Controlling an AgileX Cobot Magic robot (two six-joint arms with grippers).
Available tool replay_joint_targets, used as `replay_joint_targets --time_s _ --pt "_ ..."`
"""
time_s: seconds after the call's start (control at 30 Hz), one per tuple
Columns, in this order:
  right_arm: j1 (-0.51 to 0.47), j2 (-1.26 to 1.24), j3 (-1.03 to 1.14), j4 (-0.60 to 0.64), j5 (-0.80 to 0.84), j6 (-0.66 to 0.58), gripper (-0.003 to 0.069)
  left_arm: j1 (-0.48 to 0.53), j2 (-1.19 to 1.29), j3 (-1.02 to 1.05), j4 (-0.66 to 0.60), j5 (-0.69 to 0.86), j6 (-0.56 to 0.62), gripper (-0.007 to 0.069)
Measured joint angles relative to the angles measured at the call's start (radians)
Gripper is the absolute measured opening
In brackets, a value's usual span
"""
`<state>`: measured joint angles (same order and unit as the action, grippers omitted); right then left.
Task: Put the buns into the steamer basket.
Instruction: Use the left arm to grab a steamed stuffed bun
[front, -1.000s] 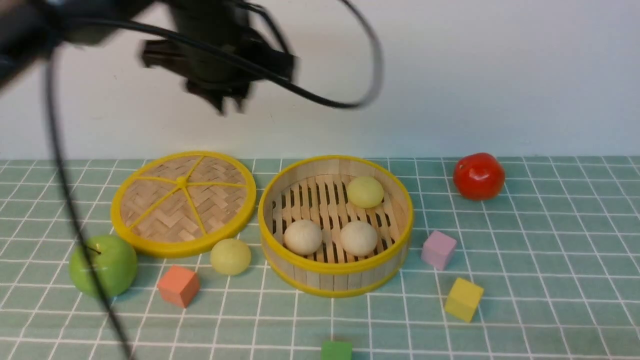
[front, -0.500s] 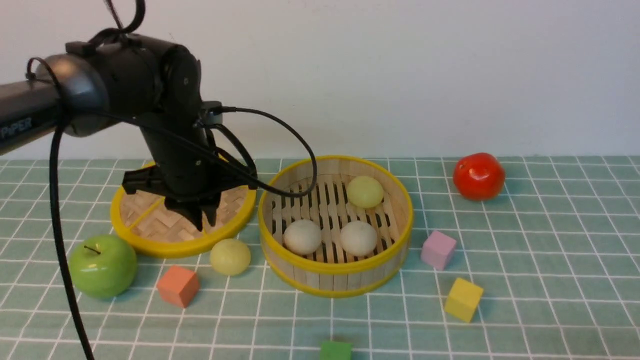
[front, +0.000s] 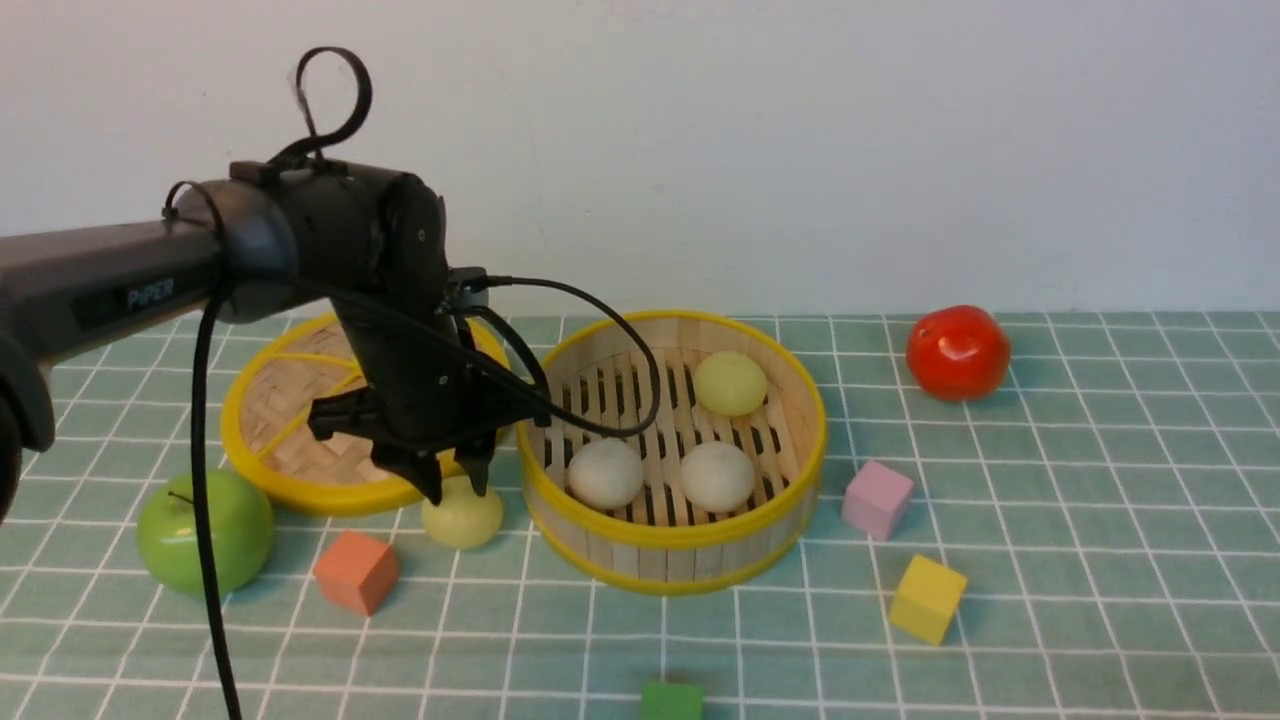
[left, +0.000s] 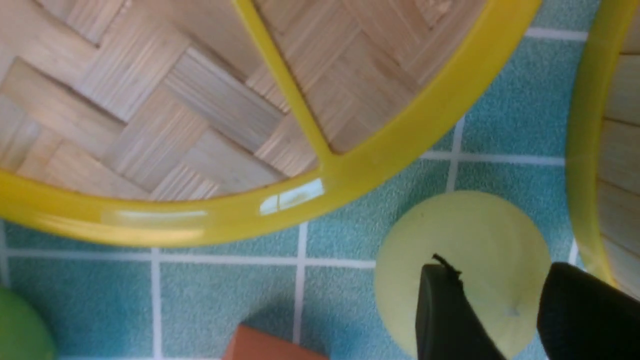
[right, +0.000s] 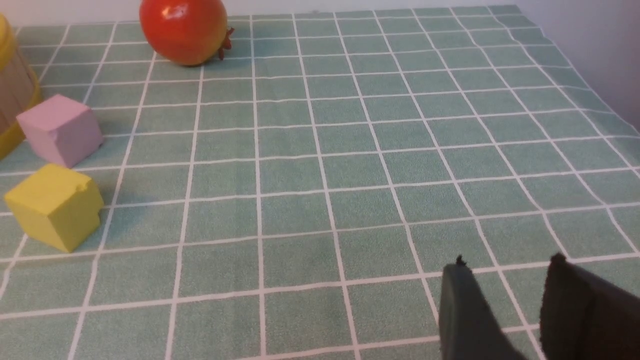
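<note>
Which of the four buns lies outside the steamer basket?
The pale yellow-green bun on the tablecloth, just below the left gripper. The other yellow-green bun and both cream buns lie inside the steamer basket.

Left end effector (front: 458, 492) points downward, jaws parted; right end effector (right: 507, 265) points nearly level, jaws also parted.

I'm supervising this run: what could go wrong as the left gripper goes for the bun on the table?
1. The bun lies in a tight gap between the lid and the steamer basket; the open left gripper may catch either rim while descending.
2. It is smooth and round: an off-centre pinch could squirt it toward the orange cube.
3. A low carry could hit the basket wall.
</note>
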<state>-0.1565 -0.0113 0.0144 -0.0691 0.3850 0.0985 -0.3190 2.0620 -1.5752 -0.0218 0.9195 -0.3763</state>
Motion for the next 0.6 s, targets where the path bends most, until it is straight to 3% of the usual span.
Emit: replay_joint_targets --time_s 0.2,0.53,0.6 --pt "0.0 0.0 0.0 0.0 0.0 0.0 0.0238 0.0 0.023 0.0 0.0 -0.006 0.0 0.0231" --pt "0.0 0.0 0.0 0.0 0.0 0.0 0.0238 0.0 0.026 -0.076 0.003 0.094 0.001 0.0001" --pt "0.0 0.0 0.0 0.0 0.0 0.0 0.0238 0.0 0.027 -0.133 0.015 0.143 0.005 -0.0013"
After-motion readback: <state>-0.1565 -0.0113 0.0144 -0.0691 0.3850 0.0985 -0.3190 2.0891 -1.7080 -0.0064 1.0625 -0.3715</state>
